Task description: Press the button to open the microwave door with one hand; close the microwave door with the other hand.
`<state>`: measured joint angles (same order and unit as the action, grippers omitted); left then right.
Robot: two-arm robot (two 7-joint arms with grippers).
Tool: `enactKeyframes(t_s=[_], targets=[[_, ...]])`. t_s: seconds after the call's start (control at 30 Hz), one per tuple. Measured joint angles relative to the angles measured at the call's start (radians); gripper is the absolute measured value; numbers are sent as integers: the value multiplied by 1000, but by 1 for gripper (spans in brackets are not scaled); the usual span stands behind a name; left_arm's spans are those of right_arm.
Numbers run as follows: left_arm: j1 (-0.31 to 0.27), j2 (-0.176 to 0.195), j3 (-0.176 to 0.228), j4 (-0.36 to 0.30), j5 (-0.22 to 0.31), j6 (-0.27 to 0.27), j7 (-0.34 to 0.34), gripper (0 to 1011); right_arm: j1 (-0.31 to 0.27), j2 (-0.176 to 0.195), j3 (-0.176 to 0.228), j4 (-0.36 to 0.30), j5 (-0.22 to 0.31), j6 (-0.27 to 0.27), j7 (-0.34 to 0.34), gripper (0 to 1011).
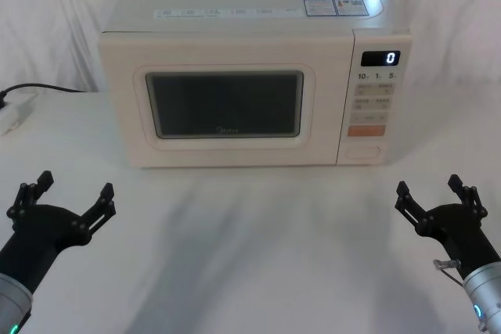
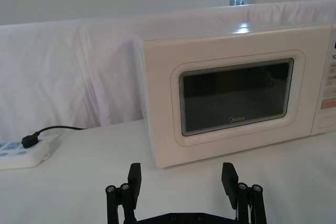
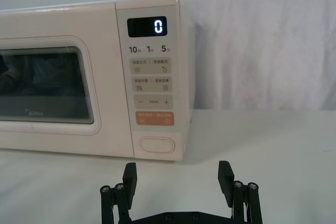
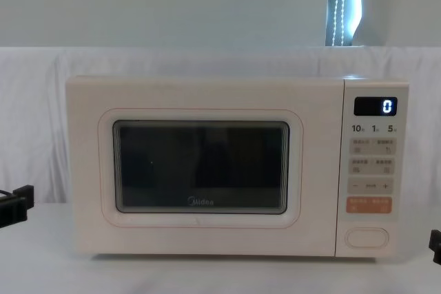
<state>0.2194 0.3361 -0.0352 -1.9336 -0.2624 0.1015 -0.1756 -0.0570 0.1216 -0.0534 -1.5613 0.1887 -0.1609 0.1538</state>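
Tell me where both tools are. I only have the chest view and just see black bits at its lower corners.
Observer: In the head view, the left tool and the right tool hover low over the table, short of the microwave, one toward each side.
Operator: Open or shut?
Observer: Both are open, fingers spread wide.
Operator: Which one lines up with the button?
Observer: The right one. In its wrist view the button sits ahead, between its fingers.
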Motion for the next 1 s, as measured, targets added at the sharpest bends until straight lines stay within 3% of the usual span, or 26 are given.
enactKeyframes(t_s=[1.0], targets=[[-1,2,0,-3,-2,2,-2,1001,0,0,0,0,0,0,0,1002]])
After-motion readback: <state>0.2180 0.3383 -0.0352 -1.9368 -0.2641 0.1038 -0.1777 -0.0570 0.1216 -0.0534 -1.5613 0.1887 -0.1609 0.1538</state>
